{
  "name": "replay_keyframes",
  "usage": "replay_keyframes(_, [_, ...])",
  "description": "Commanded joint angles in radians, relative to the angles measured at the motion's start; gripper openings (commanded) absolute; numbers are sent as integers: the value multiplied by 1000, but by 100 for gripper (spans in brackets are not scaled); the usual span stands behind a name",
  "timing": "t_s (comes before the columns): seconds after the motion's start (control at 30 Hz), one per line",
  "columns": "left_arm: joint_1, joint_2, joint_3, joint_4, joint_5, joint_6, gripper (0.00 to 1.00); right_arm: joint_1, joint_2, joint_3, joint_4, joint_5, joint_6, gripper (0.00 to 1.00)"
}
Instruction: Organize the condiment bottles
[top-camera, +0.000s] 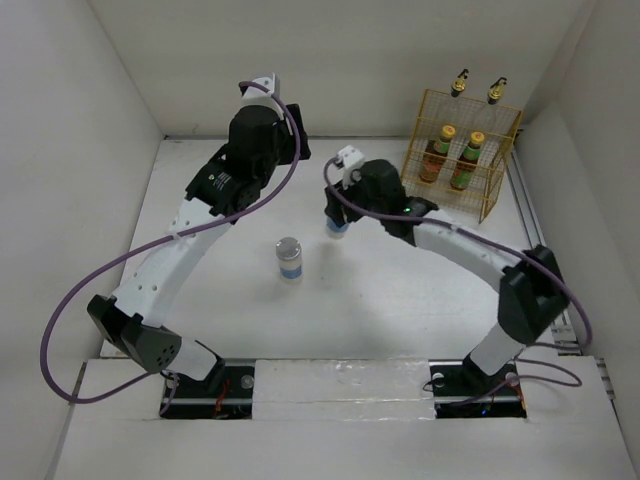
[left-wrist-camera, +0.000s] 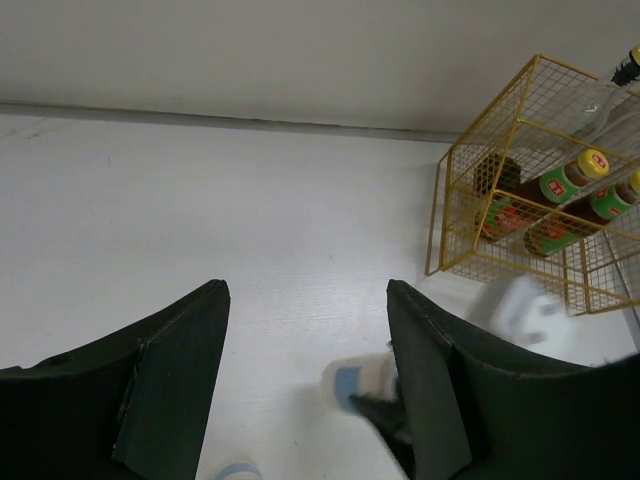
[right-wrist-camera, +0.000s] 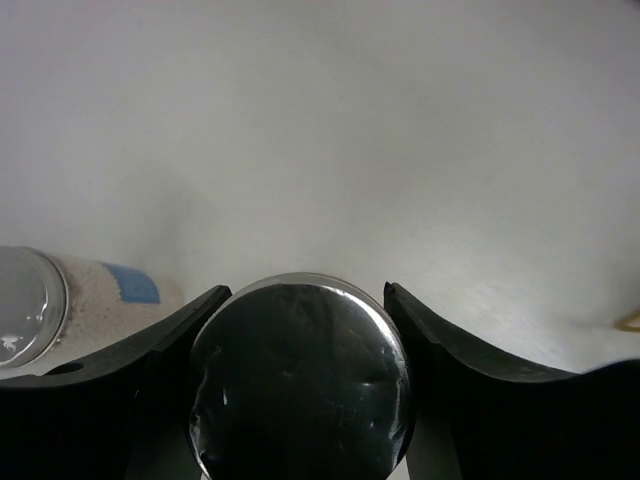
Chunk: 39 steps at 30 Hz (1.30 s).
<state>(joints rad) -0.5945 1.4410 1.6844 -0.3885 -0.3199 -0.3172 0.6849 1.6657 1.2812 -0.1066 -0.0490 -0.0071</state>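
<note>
When we read the top view, right gripper (top-camera: 340, 212): clamped on a blue-labelled jar, the held jar (top-camera: 338, 228), which sits between the second jar and the rack. Its base is off the table (top-camera: 420, 300).
Top view, second jar (top-camera: 289, 259): upright and free-standing, left of the held jar and apart from it.
Top view, yellow wire rack (top-camera: 480, 195): at the far right of the table. Two dark sauce bottles (top-camera: 437, 152) (top-camera: 466, 162) stand side by side inside it. Two glass bottles (top-camera: 460, 82) (top-camera: 497, 91) stand behind them, with only their spouts plain to see.
Top view, left arm (top-camera: 165, 255): reaches toward the far side, apart from both jars.
Left wrist view, left gripper (left-wrist-camera: 305, 288): fingers spread wide with nothing between them. The held jar appears blurred at lower right, and the rack and its sauce bottles at upper right.
Right wrist view, right gripper: one finger lies on each side of the held jar, whose silver lid fills the gap between them. The second jar shows at the left edge.
Step in hand: we judge that the first of the two jars is being taken to the rack. Four of the six bottles are racked.
Next move: we judge that it calls for raising the jar over the rack's front wall. We then lower it into the row ahead of the sauce bottles, where no bottle shows, and release only once it stands.
</note>
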Motion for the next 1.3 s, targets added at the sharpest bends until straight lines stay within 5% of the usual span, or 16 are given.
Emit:
replay_keyframes(0.0, [-2,-7,49,14,22,-5,60,-132,-202,20,94,47,7,33])
replay_keyframes(0.43, [-2,2,-23,54,105,-60,60,-537,-129,181,90,23,18,30])
replay_keyframes(0.93, [-2,12,-54,74,143,-79,60,-610,77,176,111,-28,38,35])
replay_keyframes(1.27, [-2,12,-63,83,145,-88,60,-591,121,194,55,38,48,85])
